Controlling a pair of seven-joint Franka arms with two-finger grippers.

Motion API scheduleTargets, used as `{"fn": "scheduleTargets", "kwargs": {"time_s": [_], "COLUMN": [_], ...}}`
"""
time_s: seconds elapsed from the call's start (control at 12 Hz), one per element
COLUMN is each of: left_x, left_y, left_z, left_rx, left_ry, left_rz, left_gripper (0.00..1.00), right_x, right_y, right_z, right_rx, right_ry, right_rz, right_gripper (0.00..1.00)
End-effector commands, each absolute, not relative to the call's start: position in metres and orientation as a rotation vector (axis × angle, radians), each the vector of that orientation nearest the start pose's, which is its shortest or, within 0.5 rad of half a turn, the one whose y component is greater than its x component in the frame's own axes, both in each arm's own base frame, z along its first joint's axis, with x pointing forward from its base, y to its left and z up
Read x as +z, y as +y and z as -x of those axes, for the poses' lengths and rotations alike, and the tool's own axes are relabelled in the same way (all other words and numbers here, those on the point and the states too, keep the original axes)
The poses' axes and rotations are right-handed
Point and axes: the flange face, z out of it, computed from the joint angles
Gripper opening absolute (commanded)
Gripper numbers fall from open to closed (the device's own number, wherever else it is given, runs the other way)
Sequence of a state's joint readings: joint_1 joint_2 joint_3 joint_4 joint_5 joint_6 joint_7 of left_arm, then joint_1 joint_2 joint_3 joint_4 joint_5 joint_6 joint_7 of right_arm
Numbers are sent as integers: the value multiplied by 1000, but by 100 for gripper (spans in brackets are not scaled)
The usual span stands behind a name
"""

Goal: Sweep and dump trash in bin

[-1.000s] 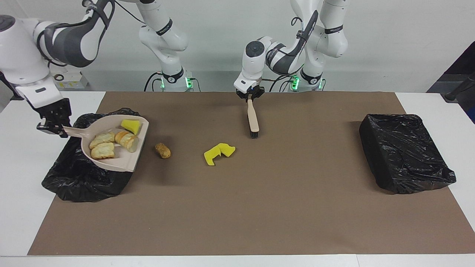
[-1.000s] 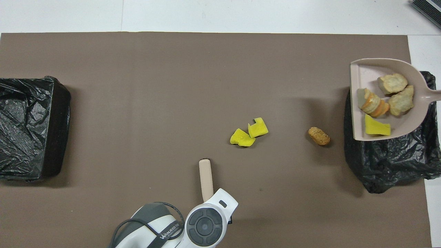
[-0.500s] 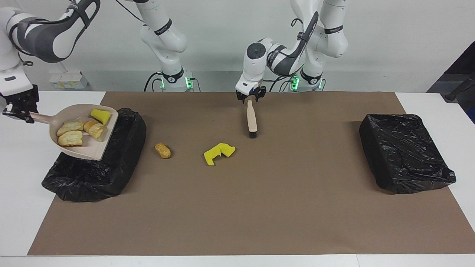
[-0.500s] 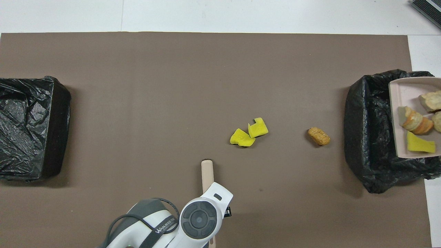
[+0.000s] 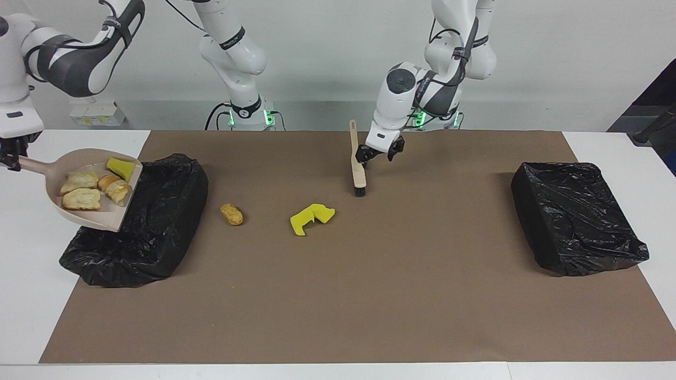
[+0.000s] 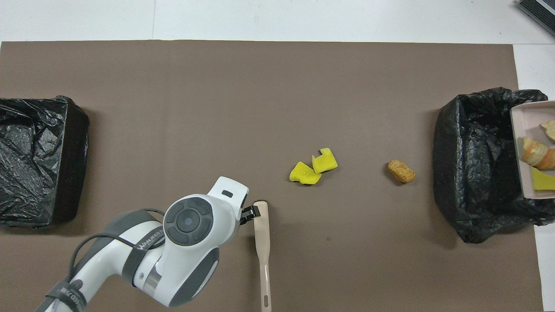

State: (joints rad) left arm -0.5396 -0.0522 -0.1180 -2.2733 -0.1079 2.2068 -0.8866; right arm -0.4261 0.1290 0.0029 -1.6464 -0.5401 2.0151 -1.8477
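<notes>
Trash on the brown mat: two yellow sponge pieces (image 5: 311, 216) (image 6: 313, 167) and a golden-brown nugget (image 5: 231, 214) (image 6: 401, 171). More trash, bread chunks (image 5: 79, 190) and a yellow sponge piece (image 5: 120, 168), lies in the beige dustpan (image 5: 108, 214) (image 6: 520, 151). My right gripper (image 5: 8, 158) is shut on the dustpan's handle and holds the pan tilted over the outer edge of a black-lined bin (image 5: 153, 221) (image 6: 481, 160). The beige brush (image 5: 358, 171) (image 6: 262, 234) rests bristles-down on the mat, its handle pointing toward the robots. My left gripper (image 5: 376, 156) (image 6: 249, 213) is open just beside it.
A second black-lined bin (image 5: 573, 216) (image 6: 39, 160) stands at the left arm's end of the mat. The white table (image 5: 31, 295) shows around the mat's edges.
My left gripper opened, let go of the brush handle and shifted sideways toward the left arm's end. My right gripper carried the loaded dustpan outward, toward the right arm's end of the table.
</notes>
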Motion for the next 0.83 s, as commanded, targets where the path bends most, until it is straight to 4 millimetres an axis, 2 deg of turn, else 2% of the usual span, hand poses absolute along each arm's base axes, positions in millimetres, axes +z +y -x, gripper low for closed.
{"fn": "scheduleTargets", "kwargs": {"time_s": [0.0,0.17,0.33,0.5,0.75], "left_x": [403,426,445,470,490], "left_y": [-282,-253,-228,-196,-150], "left_z": [-428,-447,-457,-468,-478], "left_rx": [108,54,65,91,135], "left_ry": [-426,-434,-391,-328,-252], "left_rz": [3138,3163,3164,3164,3162], "left_gripper": [100,100,100,100,100], "right_x": [551,545,550,570,607], "right_y": [-244,-230,-242,-259,-255], "right_z": [-552,-541,-537,-528,-516], "right_rx": [-618,-700,-761,-808,-861], "right_ry": [1852,1818,1785,1727,1664], "right_rz": [-1774,-1725,-1687,-1650,-1560], "right_gripper": [0,0,0,0,0]}}
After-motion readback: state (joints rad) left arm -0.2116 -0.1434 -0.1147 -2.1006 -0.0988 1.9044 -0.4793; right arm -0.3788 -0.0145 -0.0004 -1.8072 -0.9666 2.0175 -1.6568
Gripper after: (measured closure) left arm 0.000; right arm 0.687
